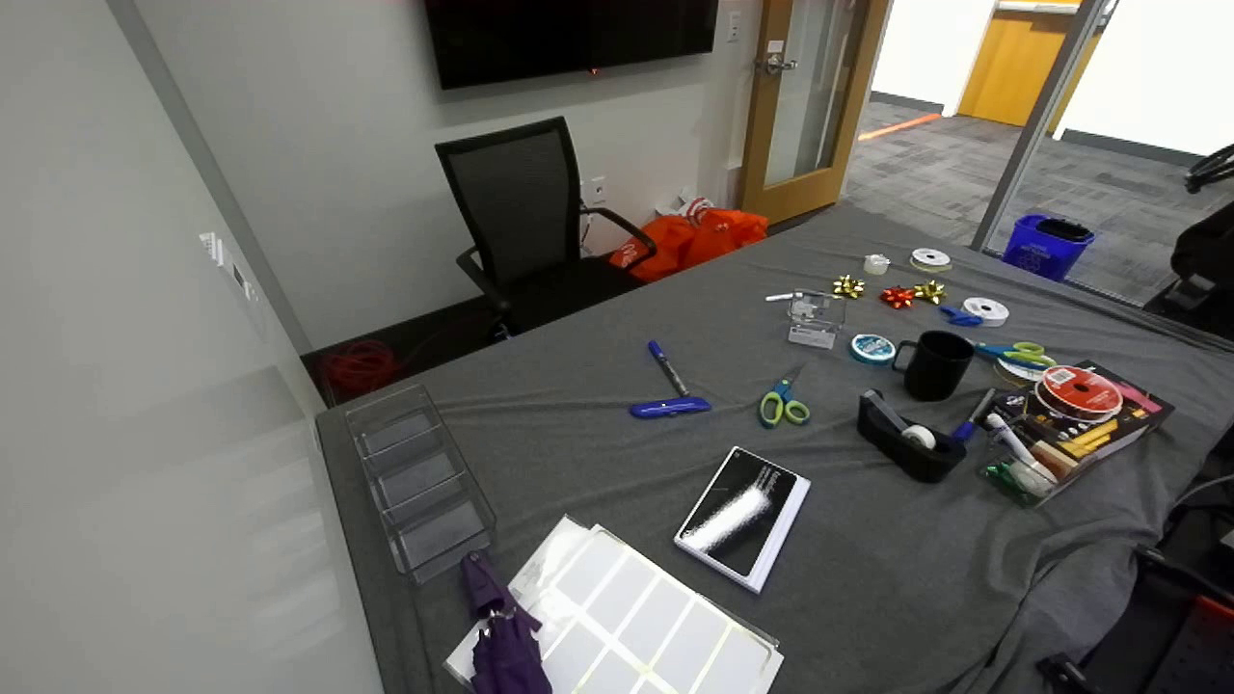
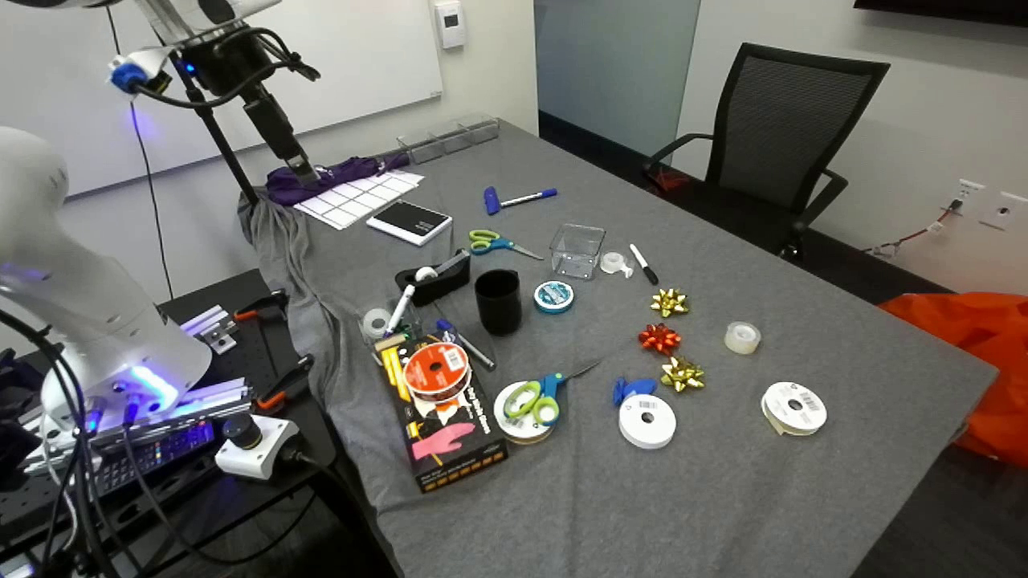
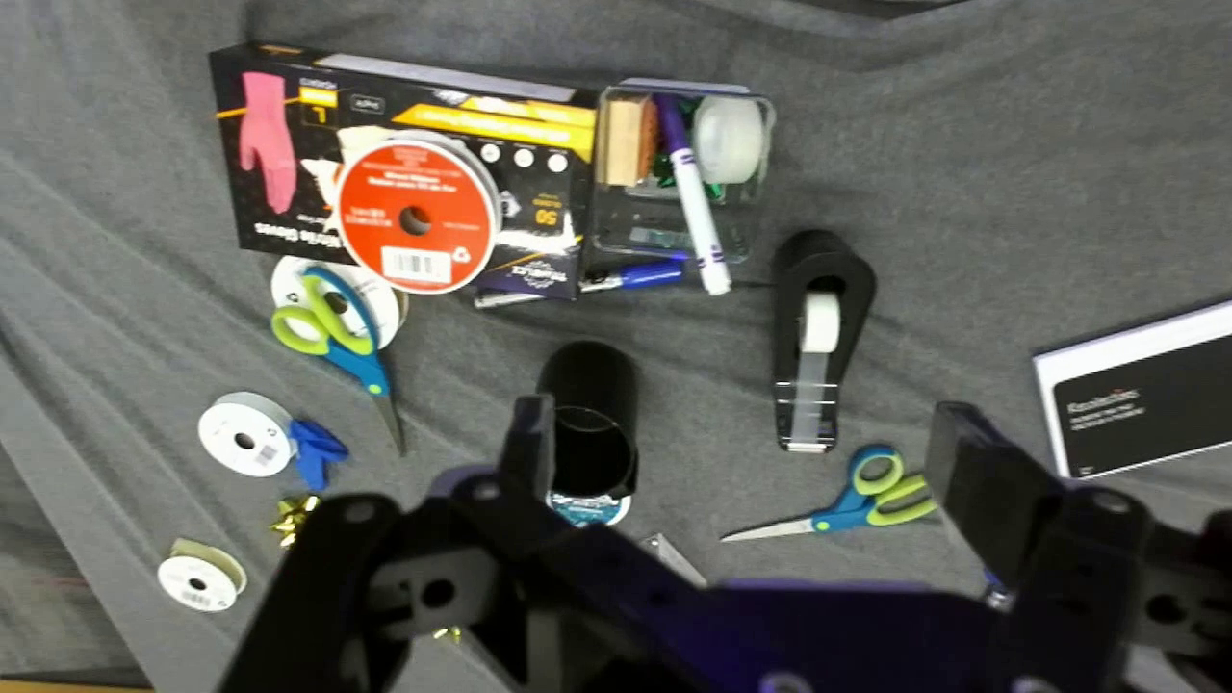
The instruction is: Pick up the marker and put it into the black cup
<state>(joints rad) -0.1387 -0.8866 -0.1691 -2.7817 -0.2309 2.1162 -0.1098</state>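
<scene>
A white robot arm [image 2: 36, 233] looms at nine o'clock in an exterior view, its gripper [image 2: 303, 170] slanting down toward five o'clock above the gray-draped table [image 2: 707, 498], jaws spread wide and holding nothing. The black cup [image 2: 498, 301] stands upright, with a blue-and-silver marker [image 2: 474, 349] near it at seven o'clock and a white marker [image 2: 400, 311] at nine

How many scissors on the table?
2. One pair lies partly over a white ribbon spool; the other pair lies on the gray cloth near the black tape dispenser. All three views show both; another could be hidden in the clutter.
</scene>
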